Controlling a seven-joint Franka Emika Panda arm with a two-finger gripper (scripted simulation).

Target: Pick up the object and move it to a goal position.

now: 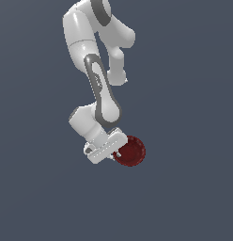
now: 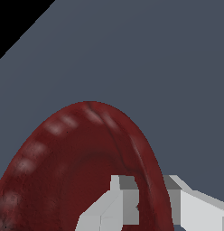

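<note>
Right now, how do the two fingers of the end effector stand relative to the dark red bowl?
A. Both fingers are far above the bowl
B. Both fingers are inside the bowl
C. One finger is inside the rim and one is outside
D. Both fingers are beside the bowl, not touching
C: in the wrist view the dark red bowl has its rim wall passing between the two fingers of the end effector.

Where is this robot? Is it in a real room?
Probably not a real room: it looks like a computer simulation. The flat blue-grey floor has no walls or furniture, and only the smooth white robot arm and a glossy dark red round bowl appear.
</note>
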